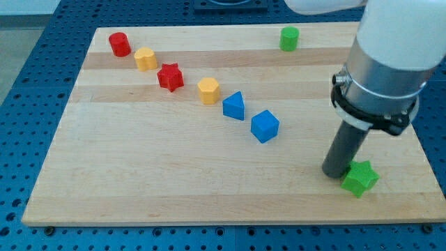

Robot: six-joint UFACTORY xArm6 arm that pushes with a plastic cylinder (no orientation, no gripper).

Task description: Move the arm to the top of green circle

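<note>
The green circle (289,38), a short cylinder, stands near the board's top edge, right of centre. My tip (335,171) is far below it, at the lower right of the board, touching the left side of a green star (360,178). The arm's white and grey body hangs over the board's right side.
A diagonal row runs from upper left to centre: red cylinder (119,44), yellow block (145,59), red star (170,77), yellow hexagon (208,90), blue triangle (234,106), blue cube (265,126). The wooden board (174,188) lies on a blue perforated table.
</note>
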